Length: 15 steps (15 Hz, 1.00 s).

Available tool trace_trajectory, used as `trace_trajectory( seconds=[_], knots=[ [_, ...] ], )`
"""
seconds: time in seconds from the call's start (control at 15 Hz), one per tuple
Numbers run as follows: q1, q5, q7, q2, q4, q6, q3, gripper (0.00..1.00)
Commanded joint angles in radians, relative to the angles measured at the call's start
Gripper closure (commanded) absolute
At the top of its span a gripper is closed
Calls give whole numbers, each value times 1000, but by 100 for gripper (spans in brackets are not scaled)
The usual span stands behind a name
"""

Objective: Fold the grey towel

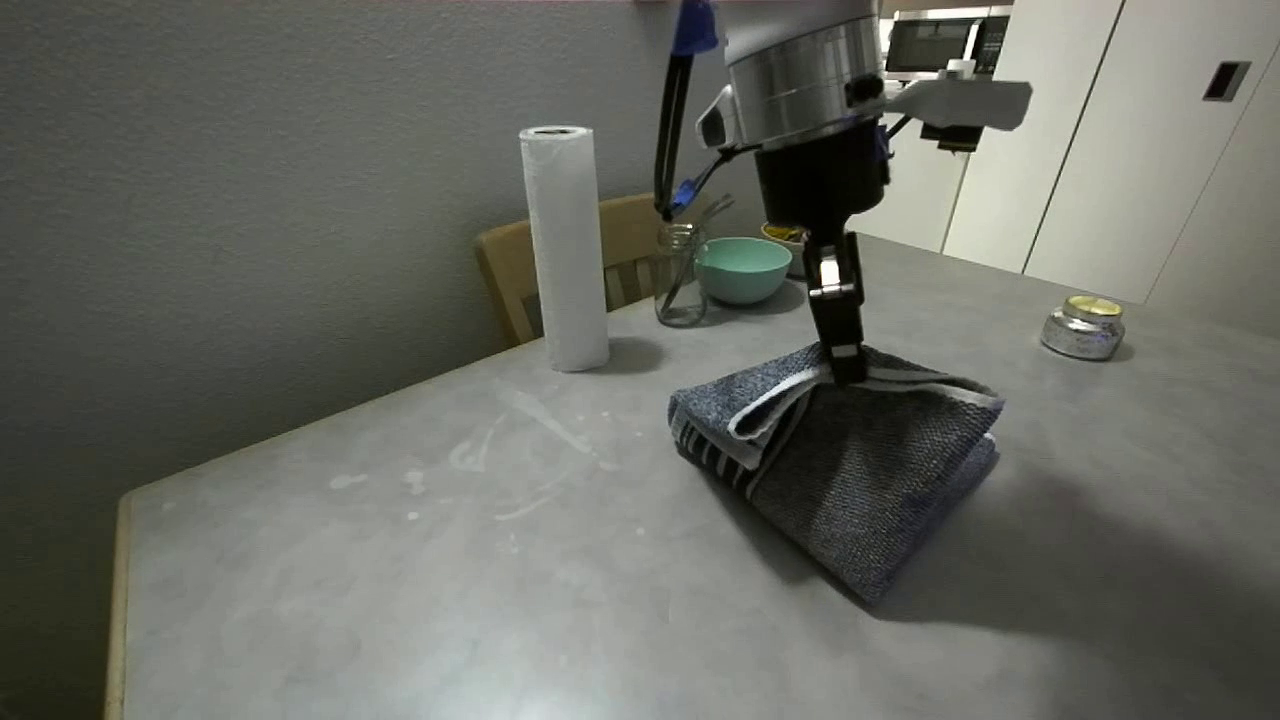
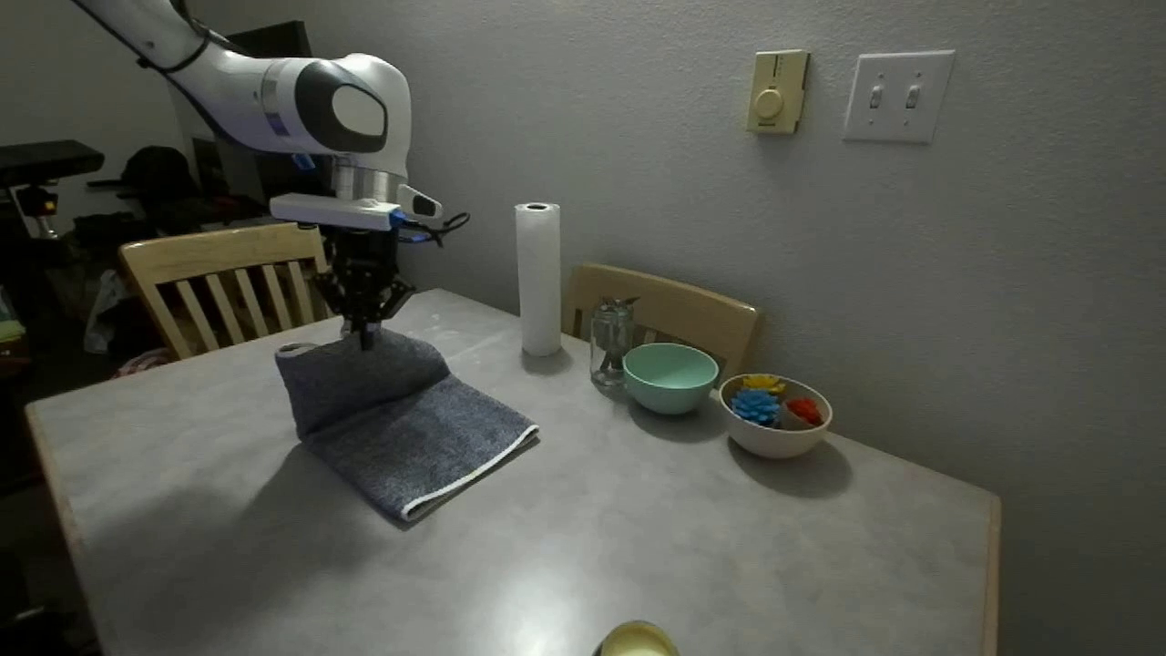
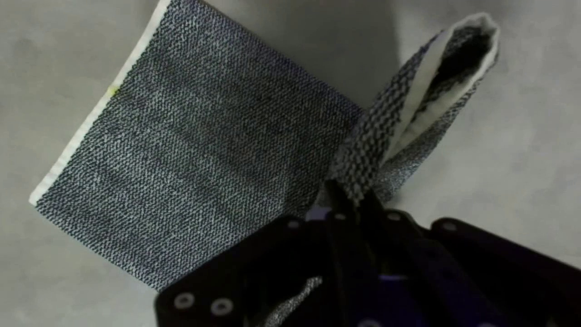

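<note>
The grey towel (image 2: 437, 446) is on the table (image 2: 820, 565). 1 part of it lies flat, and the other part is held up so it stands like a wall. It has a white edge, and black and white stripes (image 1: 713, 456) show on its side in an exterior view. The gripper (image 1: 842, 365) has its 2 fingers (image 3: 339, 200) squeezed tight on the top of the lifted part. In the wrist view, 1 end of that part curls into a loop. The robot arm (image 2: 246, 105) hangs over it.

In both exterior views, a white paper roll (image 2: 539, 278) stands near the towel. A glass jar (image 2: 611, 346) is just beside a green bowl (image 2: 669, 394). Next comes a white bowl (image 2: 774, 444) with yellow, blue and red things in it. A small silver jar (image 1: 1076, 338) with a yellow top sits well apart.
</note>
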Motion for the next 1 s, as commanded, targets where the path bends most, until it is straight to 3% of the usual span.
trace_trajectory(
  seconds=[0.0,0.13,0.2,0.53,0.93],
  knots=[
    [-4,-3,4,1,2,-3,9,92],
    [-4,-3,4,1,2,-3,9,92],
    [-4,-3,4,1,2,-3,9,98],
    [-18,-6,-14,-16,-8,-21,2,98],
    [-80,26,-70,-36,-30,-18,-12,98]
  ],
)
